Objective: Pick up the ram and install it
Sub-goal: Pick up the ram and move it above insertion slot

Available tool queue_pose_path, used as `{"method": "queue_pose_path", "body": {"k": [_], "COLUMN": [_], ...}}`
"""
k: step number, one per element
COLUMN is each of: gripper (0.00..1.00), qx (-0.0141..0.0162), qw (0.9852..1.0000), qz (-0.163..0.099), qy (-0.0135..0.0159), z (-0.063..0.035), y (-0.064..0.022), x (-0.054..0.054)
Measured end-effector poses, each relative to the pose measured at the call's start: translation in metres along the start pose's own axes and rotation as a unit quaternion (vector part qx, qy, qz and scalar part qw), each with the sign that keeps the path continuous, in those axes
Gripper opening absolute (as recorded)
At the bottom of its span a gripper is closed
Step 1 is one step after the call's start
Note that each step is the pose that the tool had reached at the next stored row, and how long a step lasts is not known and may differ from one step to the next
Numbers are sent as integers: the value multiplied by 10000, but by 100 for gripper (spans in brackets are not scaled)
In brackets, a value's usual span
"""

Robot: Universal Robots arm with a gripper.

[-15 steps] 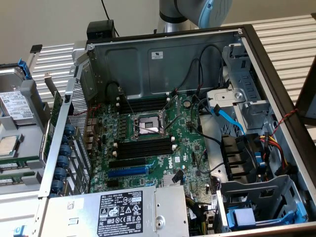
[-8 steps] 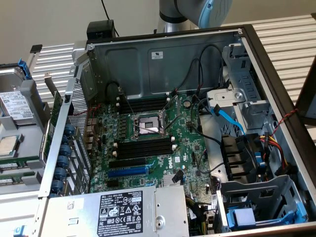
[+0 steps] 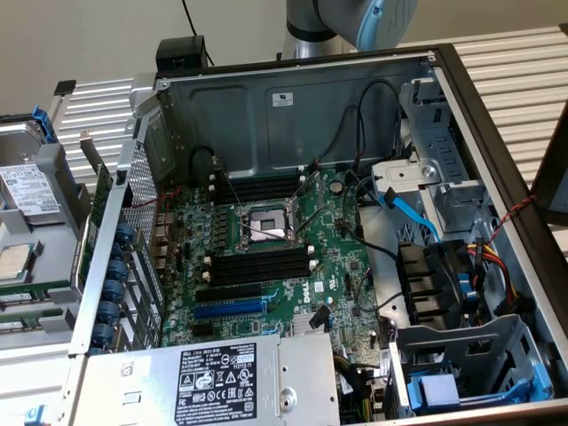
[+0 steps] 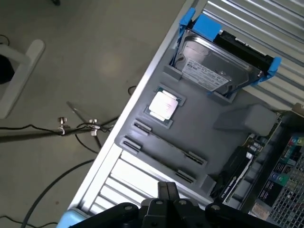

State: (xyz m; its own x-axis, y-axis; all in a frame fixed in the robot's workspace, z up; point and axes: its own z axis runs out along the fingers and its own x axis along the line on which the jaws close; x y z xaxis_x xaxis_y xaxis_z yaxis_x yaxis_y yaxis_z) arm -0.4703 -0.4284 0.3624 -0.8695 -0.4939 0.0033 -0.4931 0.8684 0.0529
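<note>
The ram shows as a thin green stick [image 3: 35, 295] in the grey tray [image 3: 49, 191] at the exterior view's left, with a second green stick [image 3: 22, 325] just in front of it. In the wrist view the tray [image 4: 223, 107] lies below me, and a long narrow strip [image 4: 166, 145] stands on edge between two end clips, seen from above. My gripper [image 4: 167, 190] hangs above the tray's edge near that strip, its black fingers pressed together and holding nothing. Black memory slots [image 3: 262, 266] lie beside the CPU socket [image 3: 264, 224] on the motherboard.
A hard drive in a blue caddy [image 4: 221, 66] and a loose CPU [image 4: 164, 105] also sit on the tray. The open case has a blue expansion slot [image 3: 231, 309], a power supply [image 3: 222, 382], cables and drive cages [image 3: 461, 373]. My arm's joint [image 3: 355, 18] hangs behind the case.
</note>
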Motion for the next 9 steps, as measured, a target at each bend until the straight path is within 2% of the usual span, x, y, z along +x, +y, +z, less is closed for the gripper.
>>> {"method": "queue_pose_path", "body": {"k": [5, 9], "gripper": [11, 11], "qx": [2, 3], "qw": [9990, 9966], "qz": [-457, -818], "qy": [24, 43], "z": [4, 7], "y": [0, 0], "x": [0, 0]}}
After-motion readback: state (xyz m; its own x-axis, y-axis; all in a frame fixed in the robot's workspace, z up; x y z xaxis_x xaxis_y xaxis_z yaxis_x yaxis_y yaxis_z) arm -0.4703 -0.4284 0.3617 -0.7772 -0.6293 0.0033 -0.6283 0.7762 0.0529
